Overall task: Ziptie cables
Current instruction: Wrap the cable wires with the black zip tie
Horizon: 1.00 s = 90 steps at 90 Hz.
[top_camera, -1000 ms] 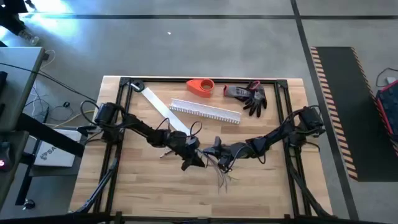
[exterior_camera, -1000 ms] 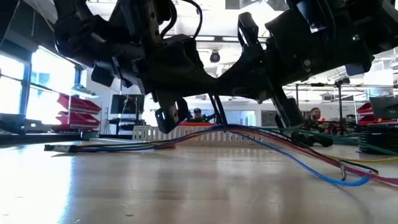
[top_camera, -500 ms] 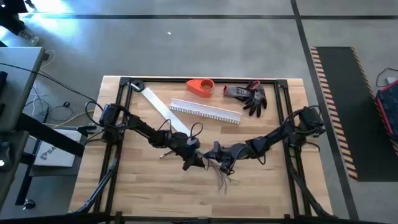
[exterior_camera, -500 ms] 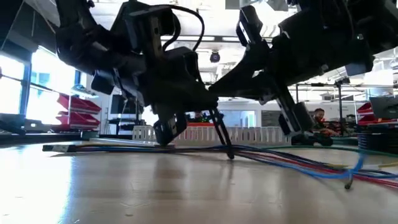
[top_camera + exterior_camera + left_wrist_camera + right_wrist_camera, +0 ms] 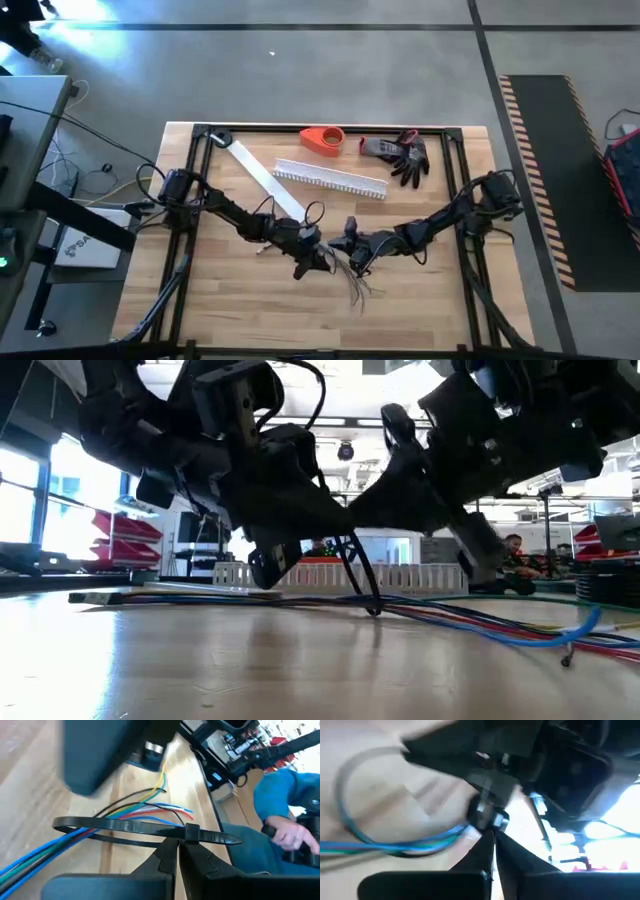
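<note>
Wooden butcher-block tabletop [image 5: 230, 300] with black frame rails, workshop room beyond. Both arms meet at table centre.

Left gripper [image 5: 176, 851]: fingers pressed together, pinching the black plastic zip tie [image 5: 135, 826] just by its head; the loop is closed around the bundle. Likely held there to anchor the head while the tail gets pulled.

Right gripper [image 5: 493, 834]: fingers pressed together and empty, clear of the tie's tail. It sits just beside the left gripper in the high view, so the two oppose each other.

Thin coloured flexible cables [image 5: 45, 851] (blue, green, red, yellow, black) run through the loop; splayed ends lie on the wood toward the near table edge [image 5: 360, 292]. Low view shows them resting flat on the table.

Well apart, at the far edge: white comb-toothed plastic channel [image 5: 330, 179], flat white strip [image 5: 262, 176], orange tape roll [image 5: 322, 140], dark work glove [image 5: 402, 154]. Person in blue sleeve [image 5: 280, 800] off-table.

Loop looks loose; tightening not yet done.
</note>
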Motion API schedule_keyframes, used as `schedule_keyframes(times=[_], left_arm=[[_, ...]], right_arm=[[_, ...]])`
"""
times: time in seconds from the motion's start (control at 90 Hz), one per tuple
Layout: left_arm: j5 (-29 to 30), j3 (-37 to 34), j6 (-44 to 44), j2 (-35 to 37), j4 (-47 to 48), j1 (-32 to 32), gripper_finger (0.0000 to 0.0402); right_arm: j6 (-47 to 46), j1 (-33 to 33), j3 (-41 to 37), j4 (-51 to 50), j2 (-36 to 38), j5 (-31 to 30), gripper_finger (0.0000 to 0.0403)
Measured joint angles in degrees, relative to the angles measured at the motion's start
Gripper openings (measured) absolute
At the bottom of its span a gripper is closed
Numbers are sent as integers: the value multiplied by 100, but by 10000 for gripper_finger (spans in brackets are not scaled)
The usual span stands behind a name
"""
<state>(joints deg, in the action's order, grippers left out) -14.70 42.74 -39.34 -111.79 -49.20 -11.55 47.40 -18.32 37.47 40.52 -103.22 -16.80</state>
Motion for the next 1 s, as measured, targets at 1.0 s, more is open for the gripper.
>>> schedule_keyframes(times=[1.0], left_arm=[[-8, 0, 44, 0, -3, -57, 0]], right_arm=[[-1138, 267, 667, -815, -72, 858, 0]])
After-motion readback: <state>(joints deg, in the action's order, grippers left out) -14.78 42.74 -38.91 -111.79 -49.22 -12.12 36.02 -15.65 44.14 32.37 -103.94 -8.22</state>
